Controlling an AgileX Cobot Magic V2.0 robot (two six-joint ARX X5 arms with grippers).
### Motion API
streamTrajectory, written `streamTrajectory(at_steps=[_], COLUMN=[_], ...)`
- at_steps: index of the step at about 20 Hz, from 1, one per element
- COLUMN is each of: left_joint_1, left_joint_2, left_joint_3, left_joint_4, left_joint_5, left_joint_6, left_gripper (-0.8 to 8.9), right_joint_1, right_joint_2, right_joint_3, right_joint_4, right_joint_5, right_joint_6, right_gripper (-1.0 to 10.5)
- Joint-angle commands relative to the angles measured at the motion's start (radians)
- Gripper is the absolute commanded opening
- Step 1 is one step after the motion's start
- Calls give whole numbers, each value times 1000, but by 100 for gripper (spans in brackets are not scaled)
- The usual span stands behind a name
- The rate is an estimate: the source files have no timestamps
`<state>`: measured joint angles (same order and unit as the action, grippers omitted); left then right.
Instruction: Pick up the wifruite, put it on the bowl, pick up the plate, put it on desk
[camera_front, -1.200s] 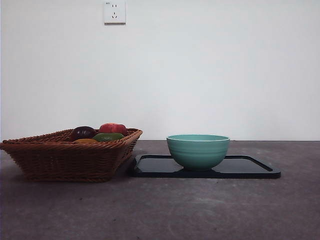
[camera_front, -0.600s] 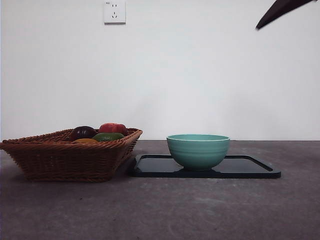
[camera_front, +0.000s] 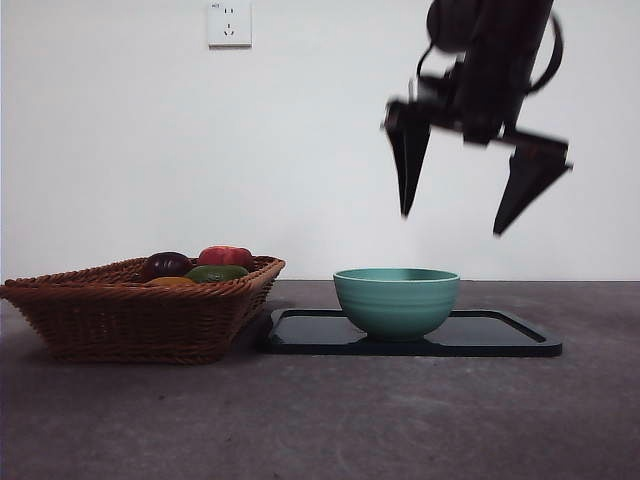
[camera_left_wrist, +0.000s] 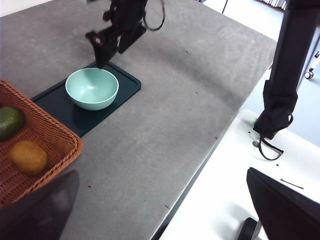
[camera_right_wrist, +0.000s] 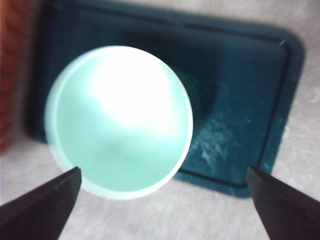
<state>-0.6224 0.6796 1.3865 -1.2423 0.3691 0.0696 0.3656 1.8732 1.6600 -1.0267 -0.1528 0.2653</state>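
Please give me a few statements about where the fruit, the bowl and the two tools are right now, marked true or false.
1. The bowl stands on the dark tray. True.
2. The orange-brown fruit already lies in the bowl. False: it is in the wicker basket, and the bowl is empty.
3. The right tool hangs above the bowl with its jaws open. True.
4. The right tool grips the tray's rim. False: it holds nothing and is well above the tray.
5. The left tool is shut on the green fruit. False: its jaws are open and empty, away from the basket.
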Motion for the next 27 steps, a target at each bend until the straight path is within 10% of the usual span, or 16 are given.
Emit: streamTrajectory(at_steps=[1,15,20,27], left_joint_1=[-7,-7,-7,-7], left_joint_2=[6,6,6,6], left_joint_3=[19,19,19,19], left_joint_4=[6,0,-6,-22], left_joint_5=[3,3,3,3], left_joint_6=[16,16,16,24], left_gripper=[532,532,532,532], right_joint_1=[5,3,5,-10], right_joint_2=[72,180,186,139], right_joint_3=[25,23,23,24], right_joint_4=[27,87,80,56], right_joint_5=[9,44,37,49], right_joint_6=[-11,49,48,37], right_gripper=[553,328,8,8])
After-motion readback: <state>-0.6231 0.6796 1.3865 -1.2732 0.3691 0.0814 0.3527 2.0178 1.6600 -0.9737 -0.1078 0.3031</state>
